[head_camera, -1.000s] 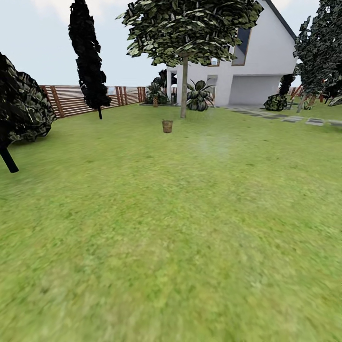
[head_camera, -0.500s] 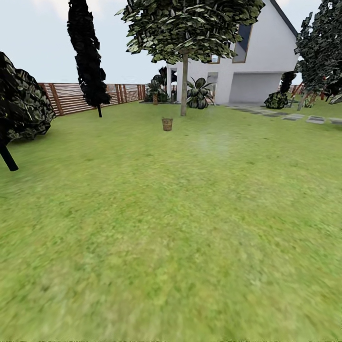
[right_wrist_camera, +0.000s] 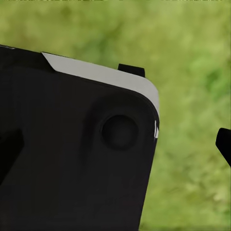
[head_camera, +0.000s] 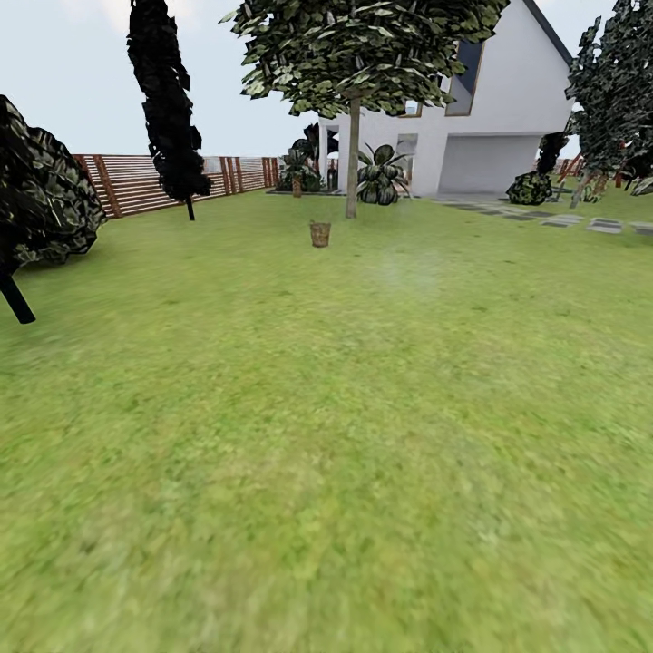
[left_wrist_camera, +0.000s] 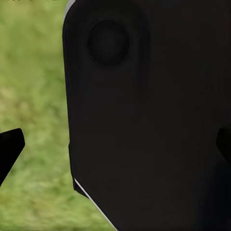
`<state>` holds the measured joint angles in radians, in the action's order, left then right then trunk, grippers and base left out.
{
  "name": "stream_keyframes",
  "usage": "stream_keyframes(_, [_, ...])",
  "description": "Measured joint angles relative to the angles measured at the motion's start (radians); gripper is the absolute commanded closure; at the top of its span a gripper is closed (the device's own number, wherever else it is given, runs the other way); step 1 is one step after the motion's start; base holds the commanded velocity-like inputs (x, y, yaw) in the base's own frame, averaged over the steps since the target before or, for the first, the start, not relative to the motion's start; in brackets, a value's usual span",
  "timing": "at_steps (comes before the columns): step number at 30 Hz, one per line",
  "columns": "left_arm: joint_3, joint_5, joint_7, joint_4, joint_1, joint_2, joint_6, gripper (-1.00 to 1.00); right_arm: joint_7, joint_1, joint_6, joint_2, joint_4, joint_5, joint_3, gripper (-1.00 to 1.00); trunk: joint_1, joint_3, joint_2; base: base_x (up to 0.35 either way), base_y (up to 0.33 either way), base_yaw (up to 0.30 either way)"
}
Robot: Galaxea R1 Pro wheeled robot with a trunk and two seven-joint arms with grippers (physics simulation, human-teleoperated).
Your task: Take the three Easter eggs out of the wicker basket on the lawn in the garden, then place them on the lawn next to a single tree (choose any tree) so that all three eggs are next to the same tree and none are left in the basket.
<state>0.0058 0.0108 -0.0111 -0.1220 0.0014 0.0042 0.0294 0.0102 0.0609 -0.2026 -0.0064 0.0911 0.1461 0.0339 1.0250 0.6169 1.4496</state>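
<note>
Basket [head_camera: 319, 235]: one, far on lawn [head_camera: 326, 435] near tree [head_camera: 351, 163] | eggs: unclear | hands: cannot tell

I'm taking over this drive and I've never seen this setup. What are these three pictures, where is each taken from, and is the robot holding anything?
These are simulator renders from a wheeled robot with two arms. The big picture comes from the camera on its head, looking forward over the lawn. Far ahead stands the wicker basket on the grass, and just beyond it, slightly to its right, a tree with a pale trunk. Behind are a white house, a brown slatted fence and dark conifers. The basket is too small here to see any eggs in it.

The other two pictures come from cameras near each gripper. Both look down at blurred grass past a dark part of the robot's own body. Black finger tips poke in at the edges, far apart, with nothing between them, so the grippers look open and empty.
</note>
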Motion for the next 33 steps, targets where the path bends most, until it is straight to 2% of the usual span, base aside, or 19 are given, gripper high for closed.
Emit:
stream_keyframes(6, [-0.003,-0.001,-0.001,-0.013,0.0,-0.013,-0.001,-1.0,0.001,0.0,0.0,0.0,0.004,0.001,0.0,-1.0,0.0,0.0,0.0,0.004,0.0,0.0])
stream_keyframes(8, [-0.004,-0.001,-0.002,-0.016,0.0,-0.024,-0.002,-1.0,0.002,0.0,0.002,0.0,0.02,0.001,0.0,-1.0,0.0,0.0,0.0,0.116,0.0,0.0])
stream_keyframes(11, [-0.004,-0.002,-0.001,-0.026,-0.006,-0.037,-0.008,-1.0,0.003,0.0,0.011,0.001,0.067,0.001,0.0,-1.0,0.0,0.0,0.0,0.259,0.0,0.0])
stream_keyframes(12, [-0.002,0.001,0.005,-0.075,-0.026,-0.038,-0.019,-1.0,0.004,0.001,0.015,0.002,0.135,-0.003,0.0,-1.0,-0.001,0.0,0.0,0.319,0.0,0.0])
stream_keyframes(14, [0.0,0.008,0.006,-0.121,-0.057,-0.033,-0.067,-1.0,0.005,0.016,0.019,0.001,0.176,-0.007,-0.001,-1.0,-0.001,0.0,0.0,0.326,0.0,0.0])
stream_keyframes(15, [0.002,0.039,0.006,-0.159,-0.11,-0.027,-0.19,-1.0,0.023,0.073,0.08,0.0,0.194,-0.013,-0.004,-1.0,-0.001,0.0,0.0,0.329,0.0,0.0])
stream_keyframes(16, [0.003,0.053,0.006,-0.166,-0.186,-0.027,-0.215,-1.0,0.037,0.138,0.11,-0.001,0.197,-0.016,-0.004,-1.0,-0.001,-0.001,0.0,0.331,0.0,0.0])
stream_keyframes(17, [0.005,0.066,0.005,-0.174,-0.185,-0.027,-0.23,-1.0,0.054,0.146,0.143,0.0,0.195,-0.019,-0.005,-1.0,-0.001,0.0,0.0,0.335,0.0,0.0])
stream_keyframes(18, [0.006,0.096,0.004,-0.205,-0.207,-0.028,-0.245,-1.0,0.075,0.179,0.195,0.0,0.191,-0.019,-0.005,-1.0,-0.001,0.0,0.0,0.336,0.0,0.0])
stream_keyframes(20, [0.006,0.126,0.005,-0.245,-0.224,-0.028,-0.249,-1.0,0.086,0.199,0.219,0.003,0.185,-0.019,-0.006,-1.0,-0.001,0.0,0.0,0.336,0.0,0.0])
stream_keyframes(23, [0.008,0.138,0.005,-0.253,-0.229,-0.026,-0.247,-1.0,0.09,0.205,0.202,0.002,0.165,-0.019,-0.006,-1.0,-0.001,0.0,0.0,0.337,0.0,0.0])
stream_keyframes(28, [0.009,0.143,0.002,-0.202,-0.23,-0.021,-0.238,-1.0,0.089,0.207,0.109,-0.001,0.118,-0.012,-0.003,-1.0,-0.001,0.0,0.0,0.336,0.0,0.0])
stream_keyframes(33, [0.009,0.144,0.001,-0.169,-0.231,-0.022,-0.216,-1.0,0.085,0.207,0.086,-0.001,0.1,-0.007,-0.002,-1.0,-0.001,0.0,0.0,0.337,0.0,0.0])
